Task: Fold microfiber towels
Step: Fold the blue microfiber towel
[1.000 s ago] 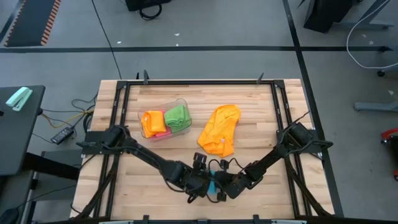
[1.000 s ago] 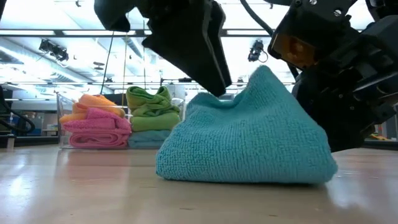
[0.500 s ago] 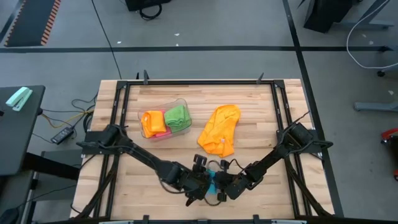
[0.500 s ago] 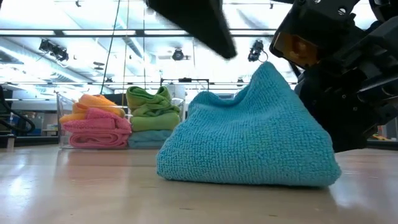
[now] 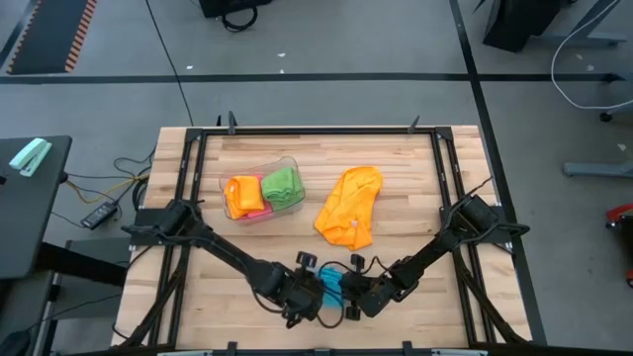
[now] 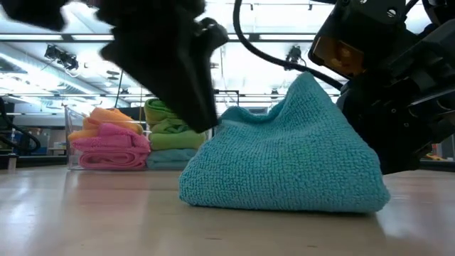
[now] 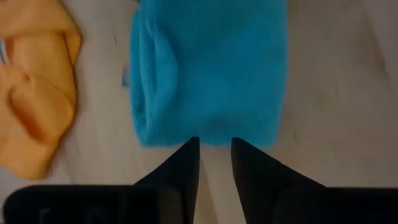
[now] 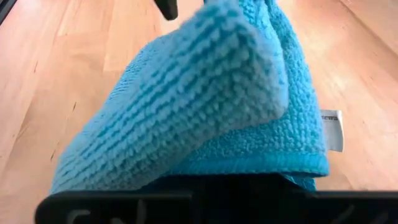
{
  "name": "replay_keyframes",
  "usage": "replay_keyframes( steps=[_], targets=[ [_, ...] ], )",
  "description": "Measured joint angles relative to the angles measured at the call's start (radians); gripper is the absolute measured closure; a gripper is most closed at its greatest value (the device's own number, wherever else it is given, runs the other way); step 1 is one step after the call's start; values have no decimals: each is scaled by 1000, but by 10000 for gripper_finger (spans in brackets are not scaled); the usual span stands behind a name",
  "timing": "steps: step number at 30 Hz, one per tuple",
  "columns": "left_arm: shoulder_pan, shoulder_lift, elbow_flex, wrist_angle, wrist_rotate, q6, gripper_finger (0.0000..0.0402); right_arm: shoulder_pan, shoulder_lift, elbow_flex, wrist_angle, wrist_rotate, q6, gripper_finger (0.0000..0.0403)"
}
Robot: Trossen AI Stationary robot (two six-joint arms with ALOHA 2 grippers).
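Near edge of the table, six o'clock: the blue towel sits humped in a fold, its lower part pinched by the right gripper, clamped tight. At its nine o'clock side the left gripper hovers, fingers narrowly apart, gripping nothing. Looks mid-fold; next it needs that loose edge caught and flattened. Farther back, an orange towel lies crumpled; folded ones fill the tub.

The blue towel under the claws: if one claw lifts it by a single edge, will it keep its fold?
Probably not. The blue towel looks soft and floppy: it peaks above where the right claw pinches it and slumps below. Its looped pile should grip wood, not slide. It is likely light, so the narrowly open left claw could drag it whole.
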Motion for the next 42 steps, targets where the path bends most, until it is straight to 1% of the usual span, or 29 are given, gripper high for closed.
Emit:
replay_keyframes(
  steps=[3,7,12,15,20,24,27,31,34,37,39,42],
  targets=[
    [-18,-2,-3,-4,2,-4,317,0,0,0,0,0,-1,358],
    [-39,-35,-4,5,-8,31,338,3,0,0,1,4,-1,358],
    [-34,-57,-4,53,-13,74,361,4,0,0,0,10,-1,358],
    [-34,-59,-7,49,1,84,371,4,0,0,0,10,-1,358],
    [-44,-70,-101,126,10,78,386,4,0,0,0,11,-12,358],
    [-49,-119,-228,312,32,84,392,6,0,0,-1,14,-11,358],
    [-45,-167,-352,498,56,102,387,11,0,0,-5,24,-11,358],
    [-33,-219,-502,779,57,113,376,11,-1,0,-9,28,-6,358],
    [-25,-211,-588,1000,55,118,370,11,-1,0,-10,30,-7,358],
    [-21,-174,-630,1155,46,111,359,11,-1,0,-9,34,-7,358],
    [-21,-144,-635,1201,21,113,343,11,-1,0,-11,35,-4,358],
    [-21,-106,-612,1222,-10,134,304,10,-1,0,-11,36,-3,358]
  ],
)
